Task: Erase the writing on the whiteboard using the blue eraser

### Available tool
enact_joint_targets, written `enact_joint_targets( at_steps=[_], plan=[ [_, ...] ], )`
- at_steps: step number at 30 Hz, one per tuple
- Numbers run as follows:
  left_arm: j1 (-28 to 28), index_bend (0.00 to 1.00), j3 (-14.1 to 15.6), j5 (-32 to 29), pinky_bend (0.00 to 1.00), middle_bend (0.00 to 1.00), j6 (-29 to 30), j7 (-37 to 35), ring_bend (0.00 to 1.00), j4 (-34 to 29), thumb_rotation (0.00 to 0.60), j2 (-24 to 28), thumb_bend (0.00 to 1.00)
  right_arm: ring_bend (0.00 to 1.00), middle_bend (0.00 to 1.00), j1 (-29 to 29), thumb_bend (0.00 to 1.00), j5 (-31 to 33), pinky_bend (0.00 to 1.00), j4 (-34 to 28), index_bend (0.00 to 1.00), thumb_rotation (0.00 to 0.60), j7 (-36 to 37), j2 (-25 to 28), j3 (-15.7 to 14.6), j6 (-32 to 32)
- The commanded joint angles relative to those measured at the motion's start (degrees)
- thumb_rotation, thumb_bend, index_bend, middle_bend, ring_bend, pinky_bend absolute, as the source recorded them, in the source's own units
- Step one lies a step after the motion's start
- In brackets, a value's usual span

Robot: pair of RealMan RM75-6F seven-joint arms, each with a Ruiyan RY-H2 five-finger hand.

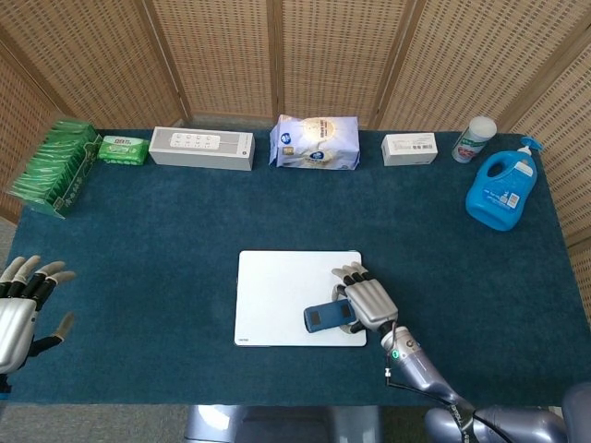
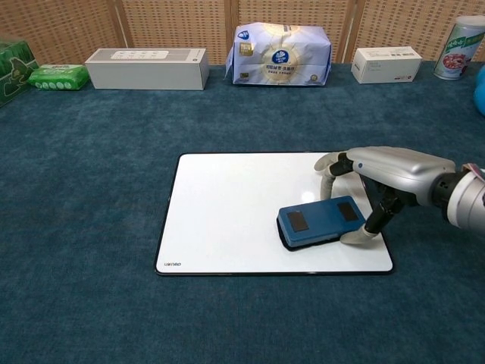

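The whiteboard (image 2: 227, 212) (image 1: 277, 291) lies flat on the blue cloth near the table's front, and its surface looks blank white with no writing visible. The blue eraser (image 2: 318, 221) (image 1: 323, 317) rests on the board's front right part. My right hand (image 2: 383, 178) (image 1: 369, 297) grips the eraser from its right end, fingers over the far side and thumb at the near corner. My left hand (image 1: 23, 300) hangs at the far left edge of the head view with fingers spread, holding nothing, and is outside the chest view.
Along the back edge stand green packets (image 1: 55, 166), a wipes pack (image 1: 122, 149), a white power strip box (image 1: 201, 148), a tissue bag (image 1: 314, 142), a small white box (image 1: 410, 148), a canister (image 1: 474, 138) and a blue detergent bottle (image 1: 503, 192).
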Motion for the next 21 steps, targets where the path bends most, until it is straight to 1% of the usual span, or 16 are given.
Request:
enact_joint_targets(
  at_steps=[1,21],
  plan=[
    [0.0,0.26,0.0,0.0,0.0,0.21,0.0,0.0,0.09,0.0,0.6,0.0,0.43,0.0,0.12,0.1,0.22,0.0,0.0,0.7,0.73,0.6,0.7,0.0,0.3,-0.8],
    [0.2,0.26,-0.1,0.0,0.0,0.21,0.4,0.6,0.09,-0.4,0.6,0.0,0.43,0.0,0.12,2.3,0.22,0.4,0.0,3.4,0.73,0.6,3.2,0.8,3.1,-4.5]
  ],
)
